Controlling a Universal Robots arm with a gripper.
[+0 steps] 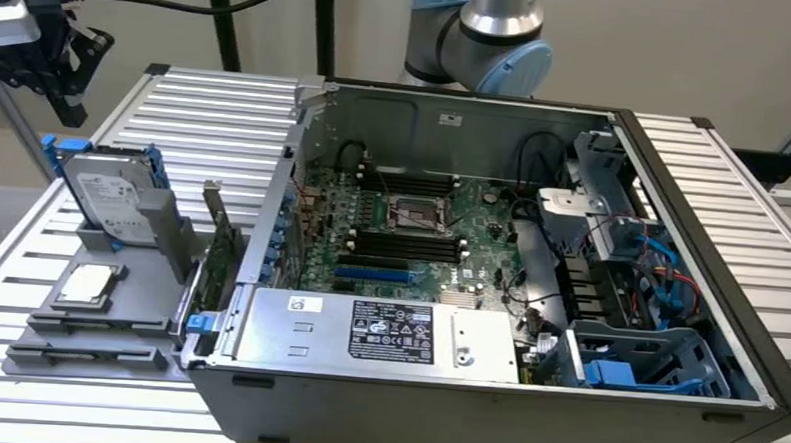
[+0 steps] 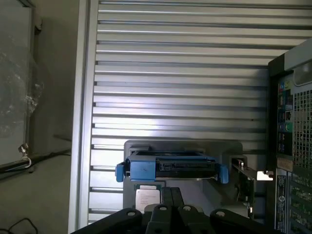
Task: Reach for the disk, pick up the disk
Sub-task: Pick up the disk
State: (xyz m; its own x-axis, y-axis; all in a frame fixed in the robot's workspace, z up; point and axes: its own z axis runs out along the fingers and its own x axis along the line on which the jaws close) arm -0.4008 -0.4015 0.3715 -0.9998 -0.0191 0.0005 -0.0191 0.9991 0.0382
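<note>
1. Jaws pinched together, nothing held: in the exterior view your gripper (image 2: pixel 171 191) hangs at eleven o'clock of the disk (image 1: pixel 109 201), well apart.
2. Disk stands upright in its grey stand (image 1: pixel 165 249), at nine o'clock of the computer case (image 1: pixel 494 416).
3. Watch it: come down pinched like that and you'd likely ram the top edge, tipping the disk.
4. Card (image 1: pixel 215 239) just beside at three o'clock, chip (image 1: pixel 85 283) at six; either could get clipped.

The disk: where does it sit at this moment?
On the exterior view's left, the disk stands in a grey holder on the slatted table, beside the open computer case.
</note>
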